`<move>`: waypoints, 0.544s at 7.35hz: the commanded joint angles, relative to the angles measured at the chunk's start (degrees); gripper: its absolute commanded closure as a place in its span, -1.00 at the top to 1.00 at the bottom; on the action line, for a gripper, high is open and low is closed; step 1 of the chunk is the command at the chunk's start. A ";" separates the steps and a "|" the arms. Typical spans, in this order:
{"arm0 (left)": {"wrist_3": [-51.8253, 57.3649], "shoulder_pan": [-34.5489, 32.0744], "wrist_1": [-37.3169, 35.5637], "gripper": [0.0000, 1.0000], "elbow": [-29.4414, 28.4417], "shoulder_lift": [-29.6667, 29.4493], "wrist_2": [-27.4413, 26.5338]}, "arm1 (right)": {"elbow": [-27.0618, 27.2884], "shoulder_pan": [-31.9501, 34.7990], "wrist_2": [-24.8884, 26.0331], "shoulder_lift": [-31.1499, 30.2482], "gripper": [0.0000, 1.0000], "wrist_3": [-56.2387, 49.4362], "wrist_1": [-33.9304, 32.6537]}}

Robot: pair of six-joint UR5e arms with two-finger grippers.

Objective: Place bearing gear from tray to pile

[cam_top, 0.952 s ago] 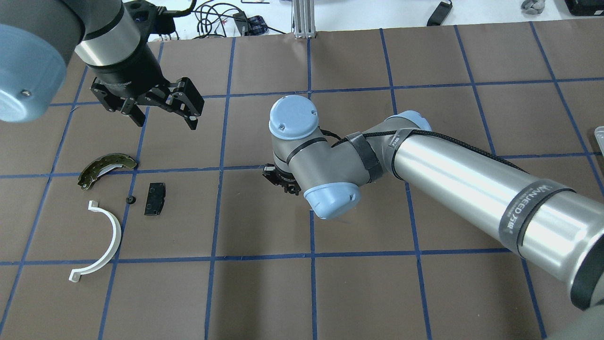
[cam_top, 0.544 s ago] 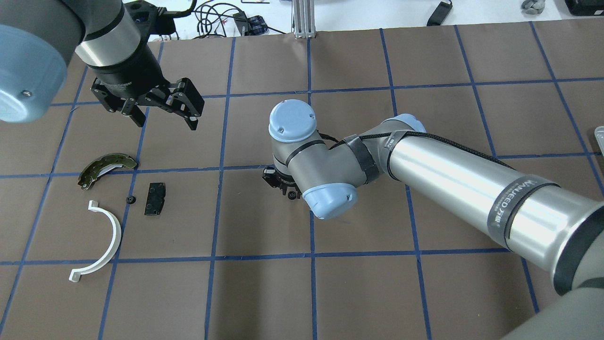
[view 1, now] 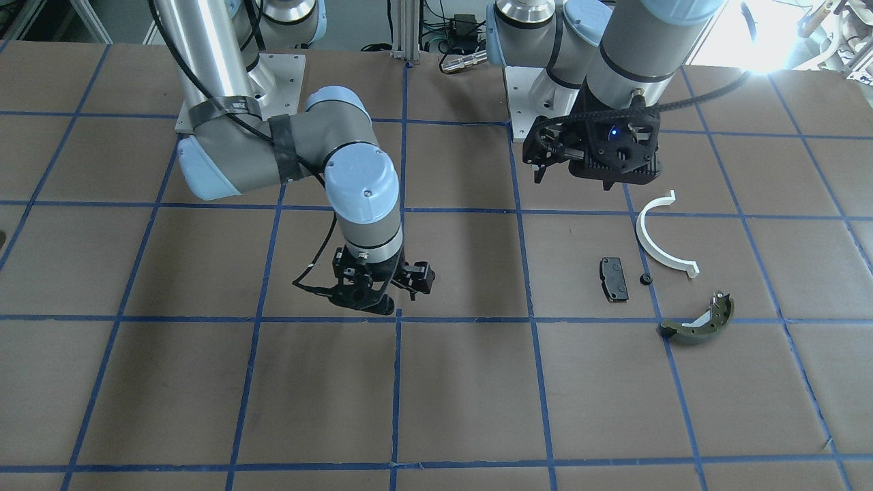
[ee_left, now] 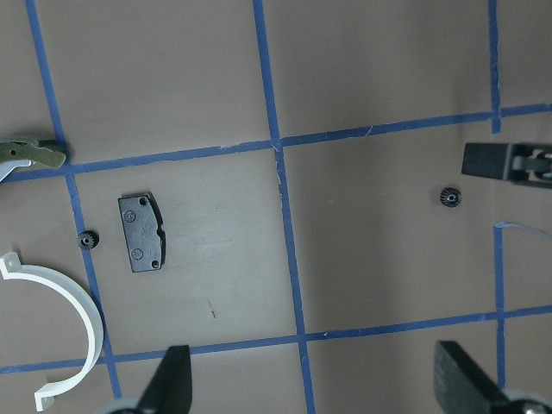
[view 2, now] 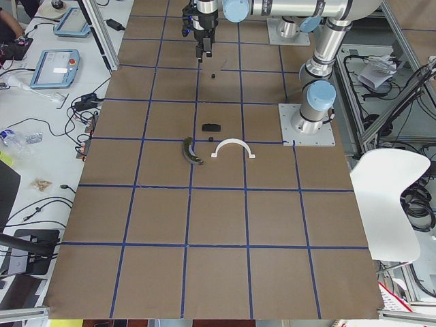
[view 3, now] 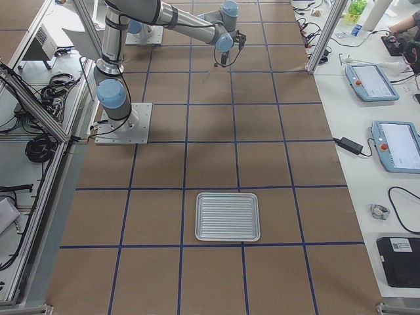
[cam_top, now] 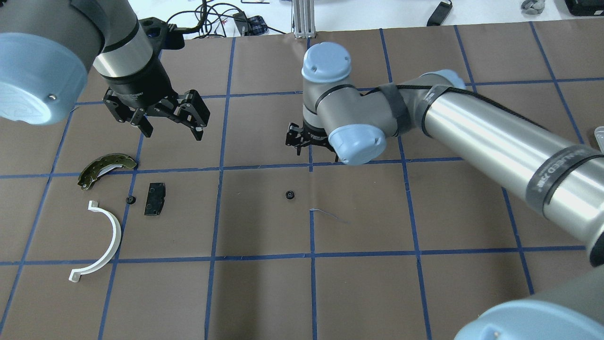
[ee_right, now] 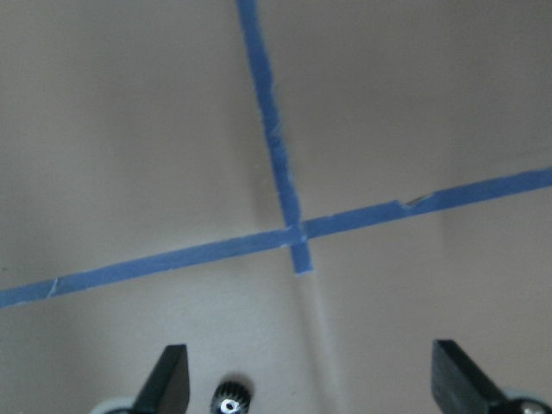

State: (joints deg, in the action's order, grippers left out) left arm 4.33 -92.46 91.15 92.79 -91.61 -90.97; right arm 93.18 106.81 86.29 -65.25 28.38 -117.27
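Right end effector (ee_right: 310,371) and left end effector (cam_top: 173,134) both hang open, with the small black toothed gear (ee_right: 231,398) lying free at the right wrist view's bottom left, two gears in all.

Seen from overhead, the right gripper (cam_top: 309,141) is mostly hidden beneath its own wrist joint, jaws largely out of sight. Its wrist camera cuts the bearing gear (ee_right: 231,400) at the bottom edge, slightly blurred. The left wrist view crops the olive-green shoe (ee_left: 30,153) at left.
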 commanded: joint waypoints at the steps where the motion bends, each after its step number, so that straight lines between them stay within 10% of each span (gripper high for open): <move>1: -0.80 -3.84 -7.33 1.00 8.07 -2.34 -0.17 | -5.45 -11.66 1.16 -5.03 1.00 -17.22 12.81; 4: -8.52 -8.50 -33.43 1.00 20.05 -9.09 0.27 | -5.47 -19.10 3.27 -17.24 1.00 -23.81 22.51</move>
State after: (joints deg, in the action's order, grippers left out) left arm -1.20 -98.97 66.97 109.24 -97.72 -90.86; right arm 87.45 89.18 88.90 -77.23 6.07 -98.15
